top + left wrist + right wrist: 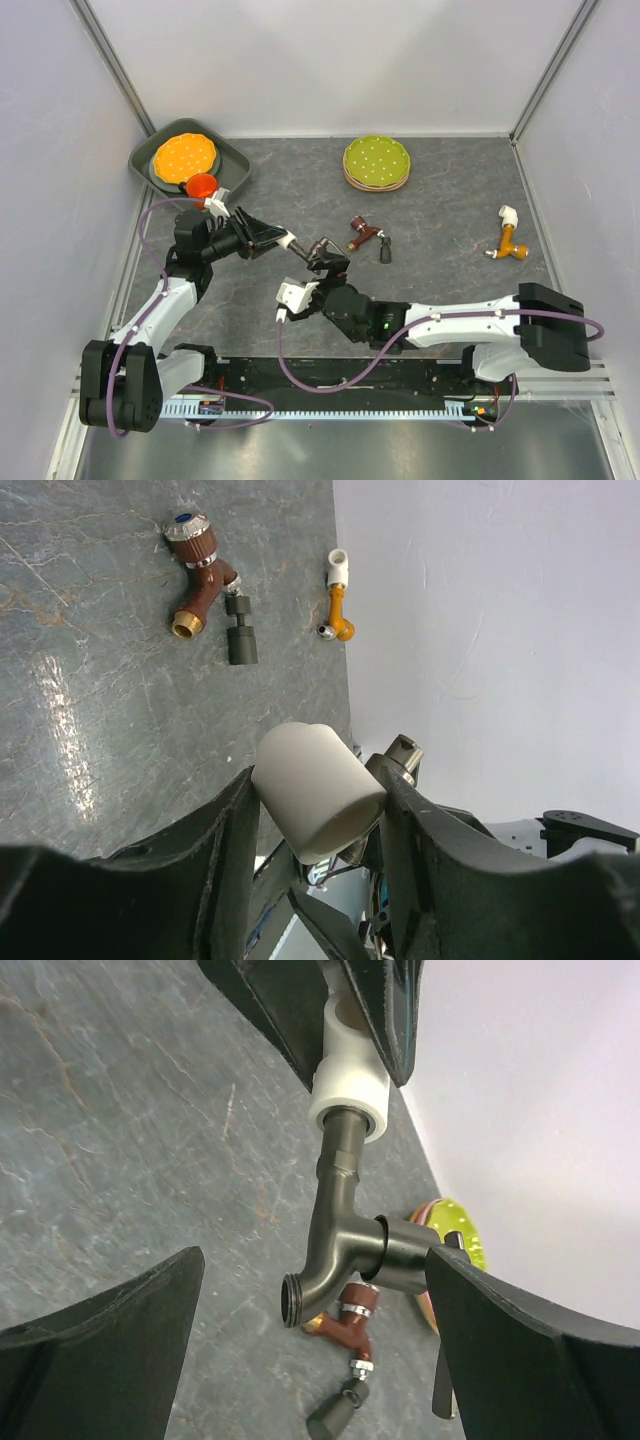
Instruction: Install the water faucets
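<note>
Right wrist view: found dark grey tap (335, 1250) at centre frame, held off the table, stem entering white elbow fitting (350, 1085) above it. Noted left gripper (318, 795) pinching that fitting between both fingers. Noted right gripper (310, 1270) spread wide, jaws flanking the tap; contact at right-hand jaw not determinable. Top external view: logged reddish-brown tap (362, 233) lying on grey table (450, 200) just right of centre, orange tap (510, 240) near right edge, well apart.

Dark grey marbled tabletop (450, 230) mid-frame. Plain white wall panels (330, 60) on three sides, metal corner posts (113, 60) upper left and upper right. Brushed metal sheet (350, 450) along bottom edge. Soft, even light.
</note>
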`<state>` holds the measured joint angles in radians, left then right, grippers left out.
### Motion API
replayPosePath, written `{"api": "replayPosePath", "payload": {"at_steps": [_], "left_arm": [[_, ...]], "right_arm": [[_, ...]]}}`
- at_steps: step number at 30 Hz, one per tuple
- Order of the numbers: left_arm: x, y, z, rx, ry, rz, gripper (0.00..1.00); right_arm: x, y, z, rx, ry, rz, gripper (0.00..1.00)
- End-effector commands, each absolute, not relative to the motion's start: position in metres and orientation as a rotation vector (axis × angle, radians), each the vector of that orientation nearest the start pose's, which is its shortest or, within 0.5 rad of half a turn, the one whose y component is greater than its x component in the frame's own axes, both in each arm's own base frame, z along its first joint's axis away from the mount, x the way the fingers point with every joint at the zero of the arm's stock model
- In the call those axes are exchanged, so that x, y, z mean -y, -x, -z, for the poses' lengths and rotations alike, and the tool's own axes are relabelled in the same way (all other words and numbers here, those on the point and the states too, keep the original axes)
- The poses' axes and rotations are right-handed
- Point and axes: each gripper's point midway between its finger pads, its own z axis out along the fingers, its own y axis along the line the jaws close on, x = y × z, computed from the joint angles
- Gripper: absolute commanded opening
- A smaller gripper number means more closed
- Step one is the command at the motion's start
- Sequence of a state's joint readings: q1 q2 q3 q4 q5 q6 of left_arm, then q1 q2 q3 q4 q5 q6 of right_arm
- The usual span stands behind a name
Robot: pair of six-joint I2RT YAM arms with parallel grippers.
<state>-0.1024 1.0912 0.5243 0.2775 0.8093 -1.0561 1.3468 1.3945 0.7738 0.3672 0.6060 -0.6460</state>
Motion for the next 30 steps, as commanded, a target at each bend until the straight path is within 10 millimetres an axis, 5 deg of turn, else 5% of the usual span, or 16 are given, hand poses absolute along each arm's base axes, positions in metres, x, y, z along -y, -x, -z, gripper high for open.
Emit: {"api": "replayPosePath", "payload": {"at_steps": [1, 14, 24, 30], "left_arm": [[0.184, -0.278, -0.232, -1.947, 0.221, 1.522, 0.02], [0.184, -0.277, -0.234, -1.945, 0.21, 1.529, 0.02], [0.185, -0.275, -0.237, -1.938, 0.192, 1.532, 0.02], [0.185, -0.275, -0.238, -1.935, 0.184, 1.532, 0.02]], "right_arm": [[-0.357, -0.224, -0.223, -1.212, 1.147, 0.283, 0.98], [-0.358, -0.242, -0.208, -1.14, 1.094, 0.555, 0.91], [-0.353, -0.248, -0.213, -1.203, 1.017, 0.473, 0.32], [-0.364, -0.244, -0.221, -1.322, 0.952, 0.139, 0.12]]}}
